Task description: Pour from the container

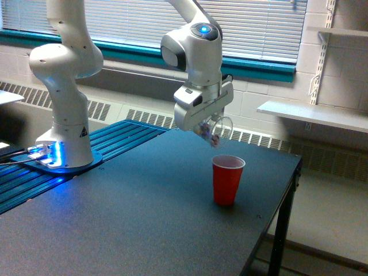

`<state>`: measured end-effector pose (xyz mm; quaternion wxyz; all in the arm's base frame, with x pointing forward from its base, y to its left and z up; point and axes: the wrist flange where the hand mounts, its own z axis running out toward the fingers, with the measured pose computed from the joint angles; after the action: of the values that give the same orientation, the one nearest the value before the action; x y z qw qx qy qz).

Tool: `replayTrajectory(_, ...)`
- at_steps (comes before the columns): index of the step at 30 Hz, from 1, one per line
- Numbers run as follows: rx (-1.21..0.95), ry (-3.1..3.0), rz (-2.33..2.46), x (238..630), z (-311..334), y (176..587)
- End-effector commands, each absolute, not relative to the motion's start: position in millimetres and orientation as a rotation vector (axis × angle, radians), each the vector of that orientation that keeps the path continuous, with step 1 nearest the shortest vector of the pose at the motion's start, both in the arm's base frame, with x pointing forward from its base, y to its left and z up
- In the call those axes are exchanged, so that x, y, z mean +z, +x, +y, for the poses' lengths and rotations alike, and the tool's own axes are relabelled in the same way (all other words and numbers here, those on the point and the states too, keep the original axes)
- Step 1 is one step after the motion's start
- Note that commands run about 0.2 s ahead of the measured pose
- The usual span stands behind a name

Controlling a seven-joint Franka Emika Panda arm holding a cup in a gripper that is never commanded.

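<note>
Tool (pixel 206 127) clamped on the container (pixel 217 130) — clear cup, tilted, held in the air above and just to the exterior view's left of the red cup (pixel 227 179). Best tipped slowly, rim over the red mouth — no spill onto the bench (pixel 132 218). Fingers closed against the cup wall.

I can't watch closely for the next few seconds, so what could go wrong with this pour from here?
1. The clear cup in the tool hangs tilted well above the red cup and a bit to the exterior view's left of it, so the contents may miss and land on the table.
2. The red cup looks light and unsecured; a hit could tip it.
3. It stands near the table's edge.
</note>
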<state>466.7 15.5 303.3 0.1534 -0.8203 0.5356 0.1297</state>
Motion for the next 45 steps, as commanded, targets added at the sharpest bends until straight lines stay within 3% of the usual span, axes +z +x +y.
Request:
replayTrajectory(1,0.413,-2.316,1.572,300,13,465)
replayTrajectory(45,0.443,-2.311,1.607,298,25,466)
